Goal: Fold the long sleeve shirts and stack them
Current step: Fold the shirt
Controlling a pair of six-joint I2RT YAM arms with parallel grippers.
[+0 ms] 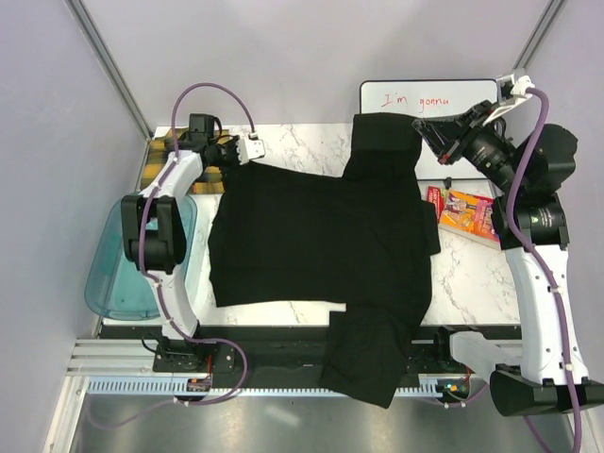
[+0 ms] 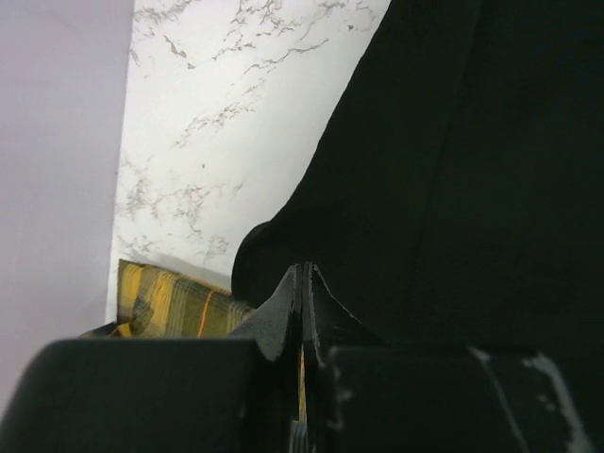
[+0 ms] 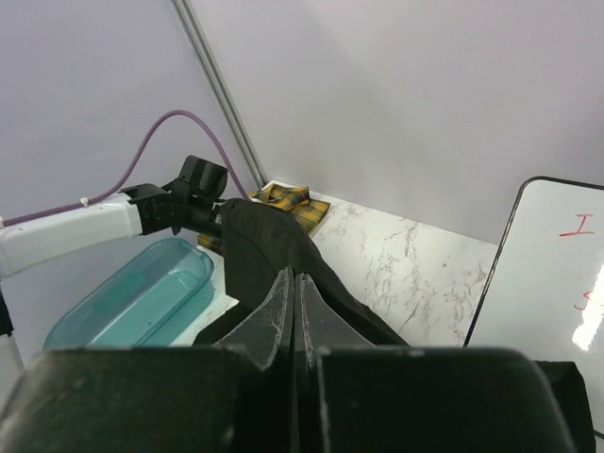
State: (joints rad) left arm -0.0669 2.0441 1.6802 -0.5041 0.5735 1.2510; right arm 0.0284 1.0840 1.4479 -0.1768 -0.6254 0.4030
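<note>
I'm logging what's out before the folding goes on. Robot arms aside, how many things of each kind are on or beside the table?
Shirts: 2 (black shirt, plaid shirt)
Tubs: 1 (blue tub)
Whiteboards: 1 (whiteboard)
Packs: 1 (printed pack), as far as can be told
Total: 5

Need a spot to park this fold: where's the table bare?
Bare marble in the far strip between the plaid shirt and the black shirt's far sleeve, and at the near-right corner, this side of the colourful packet. The middle is fully covered.
</note>
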